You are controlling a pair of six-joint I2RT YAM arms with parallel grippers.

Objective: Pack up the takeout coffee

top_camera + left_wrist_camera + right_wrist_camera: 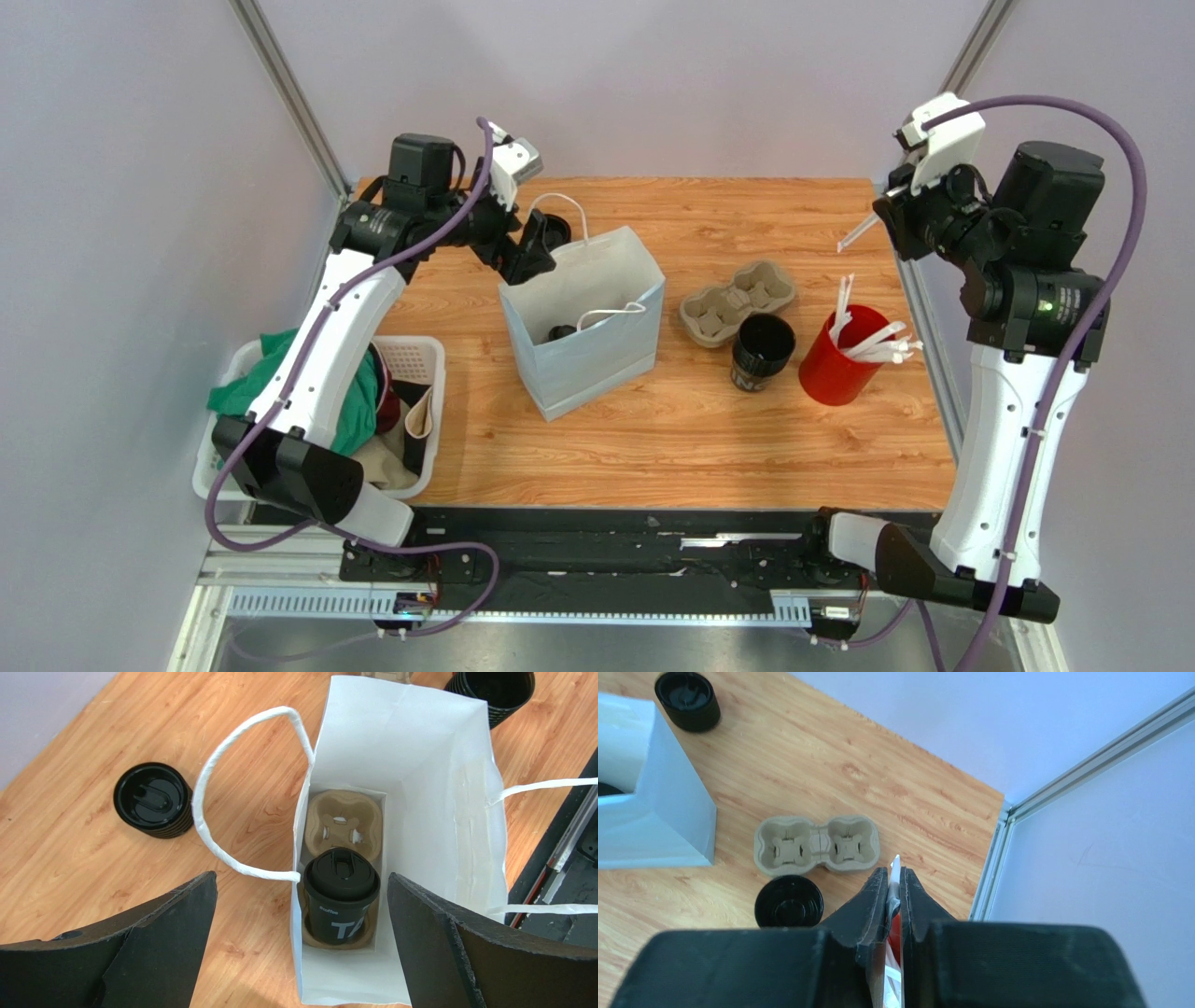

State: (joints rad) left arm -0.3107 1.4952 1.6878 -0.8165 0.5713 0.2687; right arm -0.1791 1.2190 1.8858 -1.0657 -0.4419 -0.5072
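While the top view shows only a dark patch inside the tall white paper bag (596,343), the left wrist view looks straight down into it. There the takeout coffee (342,894), a small black cylindrical cup with a black lid, stands upright in the near well of a brown cardboard two-well tray (344,820) on the bag's floor. The far well is empty. The left gripper (302,882) hangs over the bag's mouth with its fingers spread wide, touching nothing.

A stack of black lids stands on the wooden table (84,875) near the bag; in the top view the left gripper mostly hides it.

The right wrist view shows the right gripper (894,875) pressed together on a thin white straw (896,868), above the red cup (831,375), which holds more white straws.

Counted, there is one black cup in the bag, with more black cups stacked near the red cup. There are two cardboard trays, the other cardboard tray (739,301) lying bare on the table, plus one bag and one red cup. A white basket (415,345) of cloths sits at the table's left edge.
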